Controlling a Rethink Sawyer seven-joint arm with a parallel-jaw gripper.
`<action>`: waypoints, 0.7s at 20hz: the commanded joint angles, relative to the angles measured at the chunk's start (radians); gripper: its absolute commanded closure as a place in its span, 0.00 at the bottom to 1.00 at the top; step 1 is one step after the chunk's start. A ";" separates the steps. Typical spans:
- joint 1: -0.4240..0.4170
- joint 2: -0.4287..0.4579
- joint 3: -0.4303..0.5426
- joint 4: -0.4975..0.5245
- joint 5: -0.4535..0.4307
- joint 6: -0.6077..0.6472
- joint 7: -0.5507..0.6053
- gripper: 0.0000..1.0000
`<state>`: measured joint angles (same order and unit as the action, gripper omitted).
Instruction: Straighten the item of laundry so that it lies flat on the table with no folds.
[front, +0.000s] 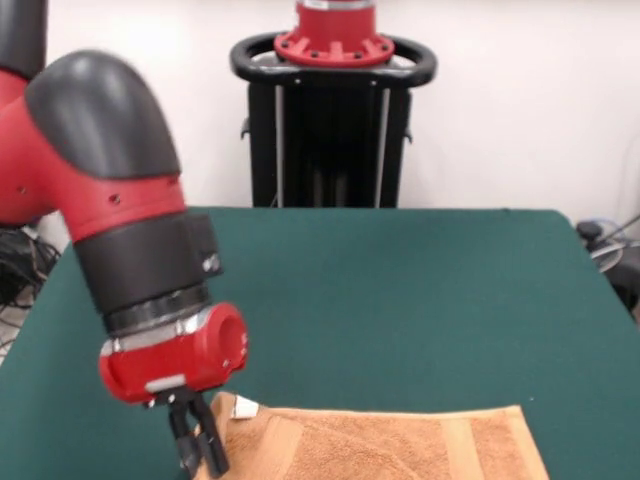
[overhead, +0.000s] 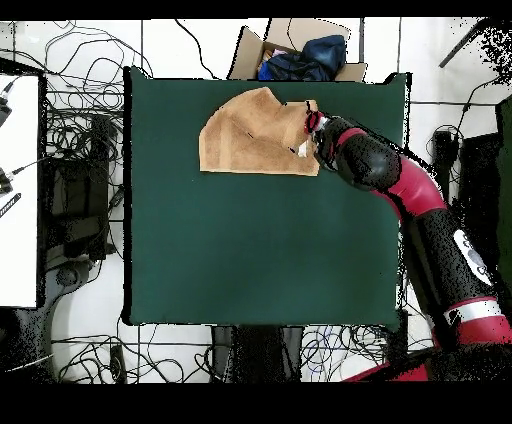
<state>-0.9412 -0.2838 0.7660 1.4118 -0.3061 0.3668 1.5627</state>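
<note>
The orange-tan towel (front: 390, 445) lies on the dark green table (front: 400, 300), and everything here is placed against that towel. In the front view it runs along the table's near edge, its far hem a fairly straight line, with a woven band stripe (front: 458, 445) toward one end and a small white tag (front: 246, 406) at the corner by the arm. The gripper (front: 197, 452) hangs from the red and black arm (front: 120, 200) right at that tagged corner — its dark fingers (front: 212, 445) reach down to the cloth's end edge, just below the tag, and appear to touch the terry there. The fingers stand close together, but whether they pinch cloth between them cannot be told. From overhead the towel (overhead: 255, 135) is not a clean rectangle: its side away from the arm is cut off on a slant and creases cross its middle, so part of it seems folded over. The gripper (overhead: 312, 124) sits at the towel's end nearest the arm. A cardboard box (overhead: 300, 55) holding dark blue cloth stands off the table, just beyond the towel.
</note>
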 joint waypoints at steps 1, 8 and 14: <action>0.005 0.183 0.041 -0.217 -0.086 0.221 -0.355 1.00; -0.007 0.278 0.070 -0.324 -0.051 0.333 -0.506 1.00; -0.016 0.305 0.081 -0.355 -0.014 0.409 -0.598 1.00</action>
<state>-0.9536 -0.0442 0.8019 1.1644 -0.3339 0.6482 1.1679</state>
